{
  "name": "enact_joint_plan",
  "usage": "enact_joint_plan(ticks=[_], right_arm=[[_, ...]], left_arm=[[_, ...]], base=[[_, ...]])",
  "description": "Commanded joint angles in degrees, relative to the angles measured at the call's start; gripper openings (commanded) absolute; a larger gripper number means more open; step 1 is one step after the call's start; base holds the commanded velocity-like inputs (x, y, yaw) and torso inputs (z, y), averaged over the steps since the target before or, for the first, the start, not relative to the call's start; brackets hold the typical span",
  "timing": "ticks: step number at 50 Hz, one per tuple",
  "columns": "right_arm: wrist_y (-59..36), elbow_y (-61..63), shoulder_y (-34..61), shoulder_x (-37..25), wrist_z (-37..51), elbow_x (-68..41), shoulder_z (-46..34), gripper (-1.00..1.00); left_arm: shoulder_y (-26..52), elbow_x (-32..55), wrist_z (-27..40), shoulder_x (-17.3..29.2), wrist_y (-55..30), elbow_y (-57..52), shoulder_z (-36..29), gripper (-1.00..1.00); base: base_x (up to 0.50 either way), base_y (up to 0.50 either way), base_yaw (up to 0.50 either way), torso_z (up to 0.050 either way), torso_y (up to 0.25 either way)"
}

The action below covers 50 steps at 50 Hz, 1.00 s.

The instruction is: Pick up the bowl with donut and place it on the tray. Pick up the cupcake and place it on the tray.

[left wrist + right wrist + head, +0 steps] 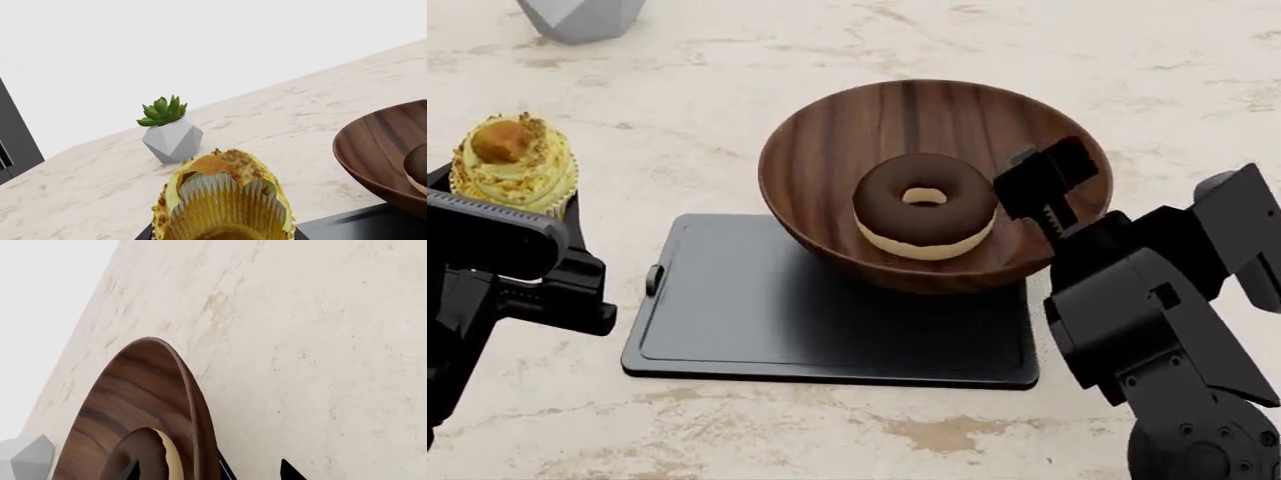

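Right gripper point(1044, 190) is open around the grainy wooden bowl's point(827, 130) rim; left gripper point(510, 240) holds the pleated-wrapper cupcake point(510, 165).

Looks like a home kitchen: pale cream marble-veined stone worktop point(1148, 60), small green succulent in a grey faceted pot point(171, 135) near its far edge, dark wooden bowl point(827, 150) with a chocolate-glazed donut point(924, 217), plain white wall behind.

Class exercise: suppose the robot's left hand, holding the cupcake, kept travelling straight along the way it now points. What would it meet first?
Judging by the left wrist view, probably the grey faceted planter with the succulent, standing on the marble counter just beyond the cupcake. Depth is unclear, so the left hand might pass over it.
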State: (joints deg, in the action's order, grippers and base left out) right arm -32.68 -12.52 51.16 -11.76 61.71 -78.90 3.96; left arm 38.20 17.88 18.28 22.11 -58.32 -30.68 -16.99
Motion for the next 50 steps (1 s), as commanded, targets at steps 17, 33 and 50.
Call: enact_joint_plan(ticks=[17, 33, 50], right_arm=[[-3.57, 22.07, -3.80, -5.91, 14.12, -7.95, 4.34, 1.00], [-1.19, 25.87, -3.32, -6.17, 10.58, -1.61, 2.73, 1.00], [-0.15, 21.16, -2.41, -5.88, 5.47, 0.98, 0.93, 1.00]], left_arm=[[-1.05, 0.31, 1.25, -1.21, 4.87, 2.85, -3.48, -1.00], [-3.39, 0.63, -2.59, -4.18, 15.53, 8.43, -6.89, -1.00], [-2.67, 1.01, -7.37, -7.94, 27.24, 20.53, -7.95, -1.00]], base=[[0.00, 0.00, 0.00, 0.000, 0.000], [0.00, 0.00, 0.00, 0.000, 0.001], [0.00, 0.00, 0.00, 0.001, 0.000]])
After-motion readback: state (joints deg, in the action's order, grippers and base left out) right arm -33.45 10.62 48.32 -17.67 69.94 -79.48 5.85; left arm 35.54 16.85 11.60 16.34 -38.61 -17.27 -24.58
